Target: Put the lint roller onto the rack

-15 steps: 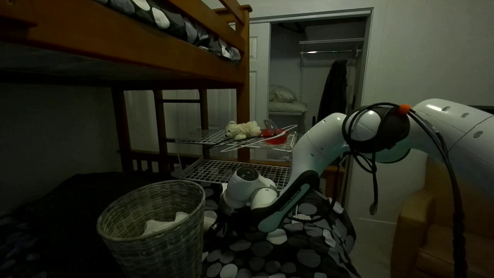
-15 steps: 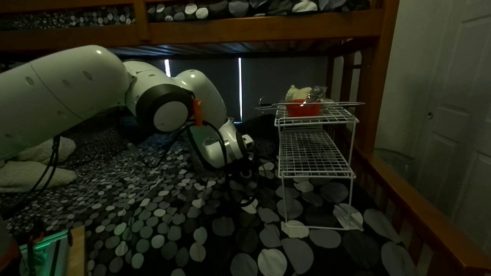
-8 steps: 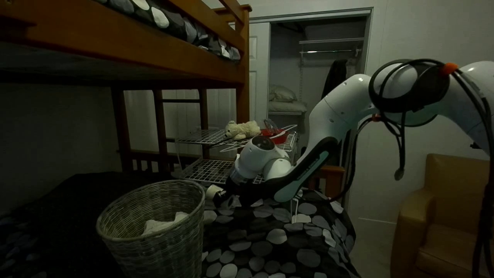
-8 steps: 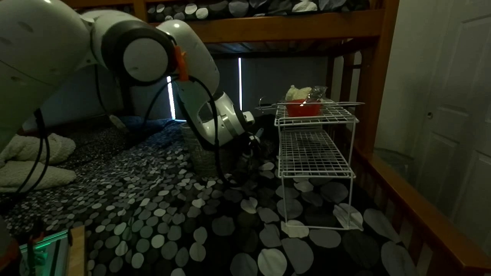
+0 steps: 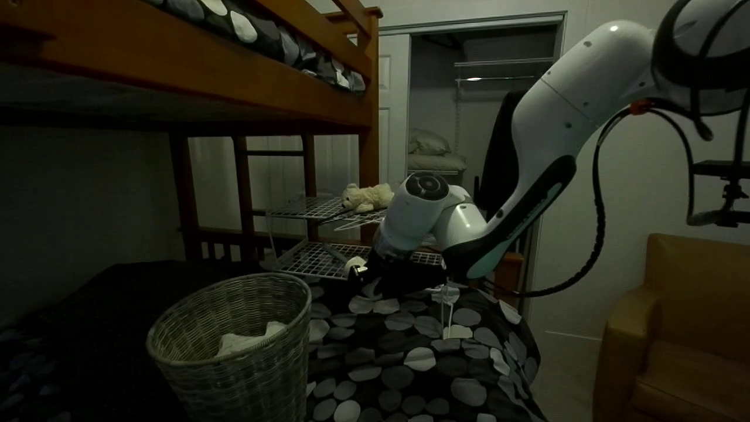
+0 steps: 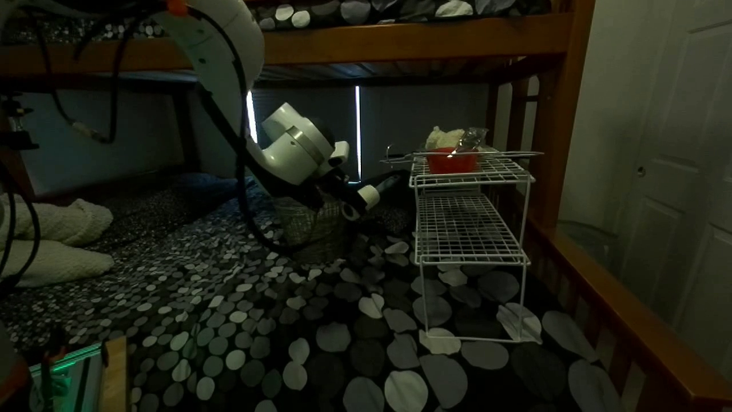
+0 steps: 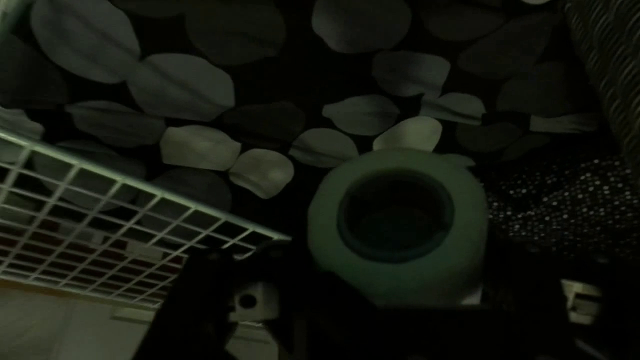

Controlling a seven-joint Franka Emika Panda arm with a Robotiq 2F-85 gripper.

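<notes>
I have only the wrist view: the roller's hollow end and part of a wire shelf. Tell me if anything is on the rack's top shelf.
Observer: Yes. On the rack's top shelf there are a bowl and a toy bear, among other things.

Operator: Describe how the roller's handle lies; it's out of my sight.

Observer: It slants upward, out beyond the tool, in both exterior views.

Operator: Now report what's inside that basket at my view's edge.

Observer: A pale thing lies in it, seen in an exterior view; I can't tell what it is.
</notes>
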